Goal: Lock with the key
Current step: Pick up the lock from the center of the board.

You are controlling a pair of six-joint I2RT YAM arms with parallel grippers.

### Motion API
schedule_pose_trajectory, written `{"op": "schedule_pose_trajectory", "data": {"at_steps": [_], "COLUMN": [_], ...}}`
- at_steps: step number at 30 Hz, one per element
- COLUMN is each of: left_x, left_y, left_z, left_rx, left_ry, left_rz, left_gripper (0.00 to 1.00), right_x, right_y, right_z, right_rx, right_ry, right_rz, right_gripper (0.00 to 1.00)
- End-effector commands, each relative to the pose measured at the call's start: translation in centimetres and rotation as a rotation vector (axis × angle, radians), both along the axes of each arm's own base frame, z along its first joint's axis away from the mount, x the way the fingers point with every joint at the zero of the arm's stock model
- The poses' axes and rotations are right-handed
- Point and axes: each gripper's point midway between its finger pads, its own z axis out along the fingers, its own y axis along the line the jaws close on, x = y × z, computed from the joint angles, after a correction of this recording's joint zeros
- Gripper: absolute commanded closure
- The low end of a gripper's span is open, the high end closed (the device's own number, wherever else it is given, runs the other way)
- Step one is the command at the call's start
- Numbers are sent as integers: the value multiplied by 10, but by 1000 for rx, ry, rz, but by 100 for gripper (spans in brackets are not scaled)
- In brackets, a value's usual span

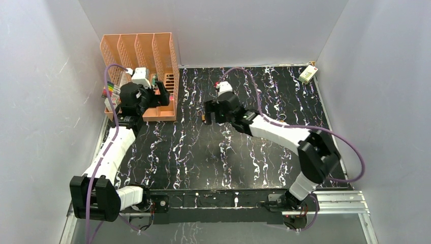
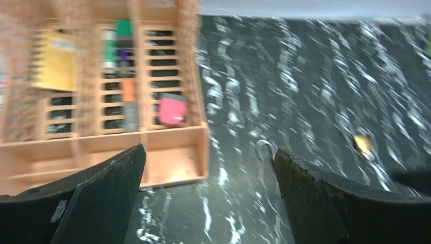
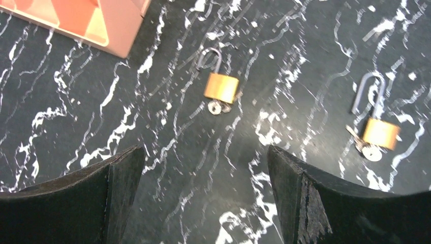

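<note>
Left arm [image 1: 113, 151] and right arm [image 1: 277, 129]: white shells on the links, black blocky joints. A purple cable [image 1: 364, 168] loops along each. Fingers [image 3: 325, 203] black, wedge-shaped, matte, with scuffed edges.

1. Left padlock [image 3: 221, 87]: small, brass, with a steel shackle. It lies flat on the black marbled tabletop [image 3: 284, 193], left of centre, with the left key [image 3: 216, 107] in its base.
2. Right padlock [image 3: 381, 133]: the same kind, flat, just to the right. Its shackle is raised with one leg free, and the right key [image 3: 367, 147] is in its base.

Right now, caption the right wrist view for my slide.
Open right gripper above two brass padlocks with keys on marbled black table.
</note>
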Motion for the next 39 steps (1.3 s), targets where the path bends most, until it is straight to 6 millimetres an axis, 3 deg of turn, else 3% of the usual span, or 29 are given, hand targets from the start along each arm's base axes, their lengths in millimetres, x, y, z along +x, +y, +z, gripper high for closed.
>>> {"op": "schedule_pose_trajectory", "data": {"at_steps": [1, 7, 9, 11, 15, 18, 22, 28, 39], "left_x": [-50, -125, -137, -131, -95, -93, -85, -74, -77], "left_y": [-69, -106, -110, -104, -79, -73, -66, -60, -55], "left_z": [37, 63, 74, 72, 71, 66, 54, 53, 54], "left_rx": [-81, -170, -155, -109, -32, -10, 7, 7, 32], "left_ry": [36, 189, 160, 152, 45, -11, -9, -29, -45], "left_rz": [-494, -901, -979, -940, -684, -637, -580, -529, -500], "left_gripper": [2, 2, 2, 2, 2, 2, 2, 2, 2], "right_x": [27, 42, 48, 55, 66, 71, 75, 79, 79], "right_y": [29, 49, 55, 60, 62, 61, 59, 68, 54], "right_z": [25, -4, -15, -25, -49, -62, -75, -84, -116], "right_rx": [9, -23, -44, -64, -122, -137, -147, -141, -243], "right_ry": [-83, -27, -15, -5, 29, 40, 44, 57, 93], "right_rz": [-35, -42, -48, -54, -99, -134, -165, -150, -186], "right_gripper": [2, 1, 1, 2, 2, 9, 11, 21, 28]}}
